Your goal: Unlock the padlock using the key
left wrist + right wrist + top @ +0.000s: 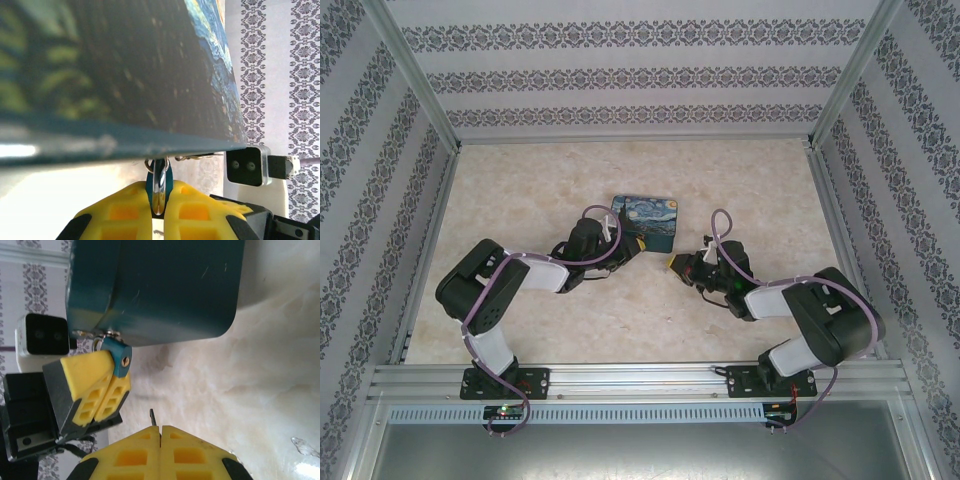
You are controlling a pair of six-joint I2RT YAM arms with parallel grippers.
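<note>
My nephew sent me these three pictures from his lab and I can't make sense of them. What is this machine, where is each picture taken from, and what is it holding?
Two robot arms are bolted to the near edge of a table. One picture looks down from above; the other two come from cameras on each wrist.

On the table sits a painted blue box with a small blue padlock hanging on its latch. The left claw, with yellow fingers, is shut on the padlock, its keyhole facing the other arm.

The right claw is shut on a tiny dark key, its tip poking out, close to the padlock but not yet in it.
</note>
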